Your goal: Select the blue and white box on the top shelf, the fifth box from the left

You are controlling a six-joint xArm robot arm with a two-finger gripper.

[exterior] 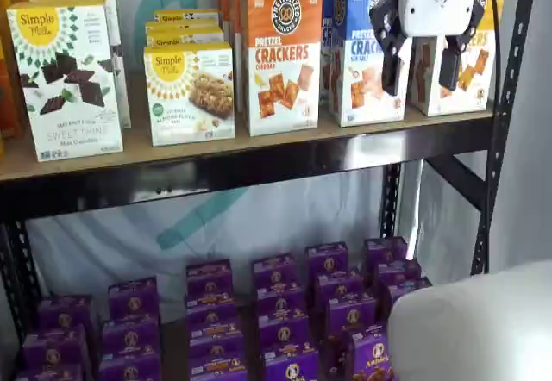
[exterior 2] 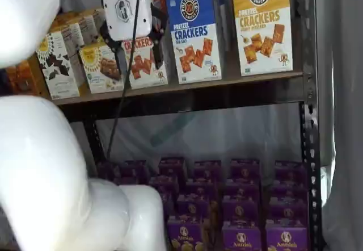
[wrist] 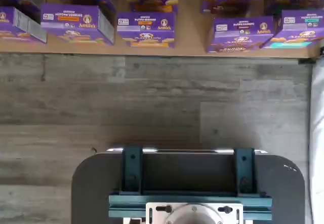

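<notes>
The hand [exterior: 420, 64] hangs upright in front of the top shelf [exterior: 259, 153], its white body above and its two black fingers [exterior: 390, 62] pointing down — a plain gap stands between them and nothing is held. In both shelf views it sits clear of the boxes, on the camera's side of them. The blue and white box [exterior: 360, 49] stands upright on the shelf board just behind the hand; one finger crosses its front in a shelf view. In a shelf view [exterior 2: 194, 32] the same box shows in full beside the hand, with an orange-topped cracker box [exterior: 279, 53] on one side and a yellow-topped box [exterior 2: 262, 24] on the other. Bulky white arm segments [exterior 2: 39, 171] fill the near foreground (soft and out of focus). Below the hand, on the lower level, stand rows of purple boxes [exterior: 276, 312] — the wrist view looks down on them past grey plank flooring [wrist: 152, 102].
</notes>
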